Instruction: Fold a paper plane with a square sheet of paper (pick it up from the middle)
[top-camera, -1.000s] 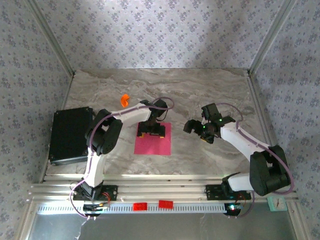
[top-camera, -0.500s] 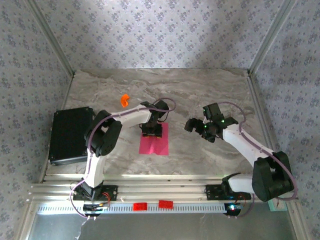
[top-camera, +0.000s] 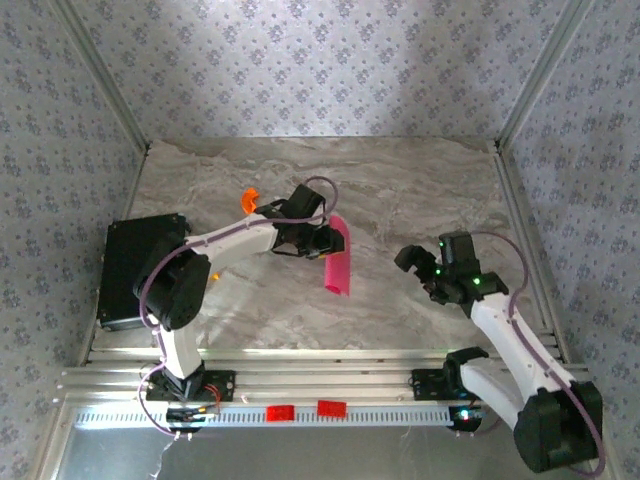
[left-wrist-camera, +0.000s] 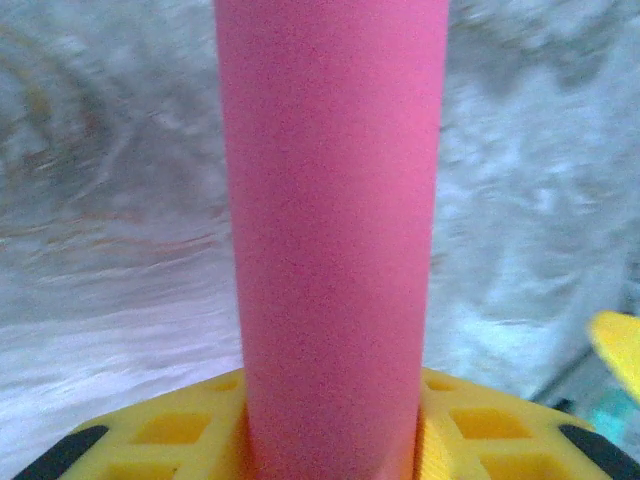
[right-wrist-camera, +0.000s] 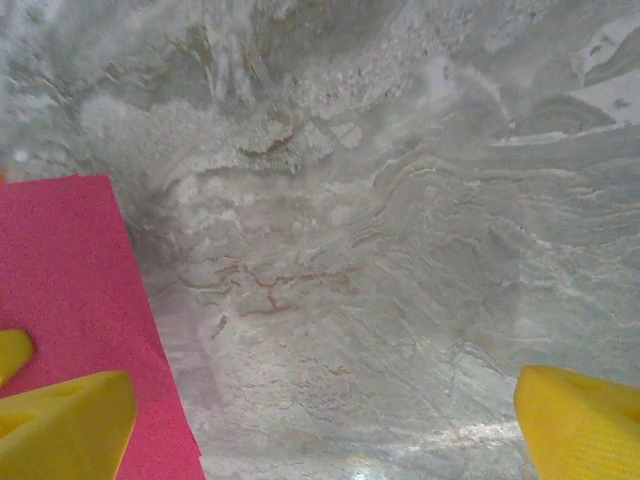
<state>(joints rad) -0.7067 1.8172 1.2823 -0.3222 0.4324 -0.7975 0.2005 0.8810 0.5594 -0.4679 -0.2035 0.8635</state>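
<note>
Sheet of paper (top-camera: 339, 262) in the overhead view is pink and shows as a narrow curved strip near the middle of the bench (top-camera: 420, 190). Its middle is pinched in the left gripper (top-camera: 322, 240), and its near end points toward the arm bases. Whether that near end touches the bench is hard to tell from above. A small orange piece (top-camera: 249, 198) lies just left of the left gripper, apart from the paper. A black box (top-camera: 140, 268) sits at the left edge of the bench. The right gripper (top-camera: 420, 272) is to the right of the paper and well apart from it, over bare bench.

From the left wrist, the paper (left-wrist-camera: 335, 230) runs as a rounded pink band from the top edge down into the left gripper (left-wrist-camera: 335, 445). There the yellow jaws are closed on it from both sides. The marbled bench (left-wrist-camera: 110, 230) behind is blurred.

From the right wrist, the right gripper (right-wrist-camera: 320, 425) has its yellow jaws spread wide, with nothing between them but bench (right-wrist-camera: 400, 250). The paper (right-wrist-camera: 70, 290) shows at the left, beside the left-hand jaw.
</note>
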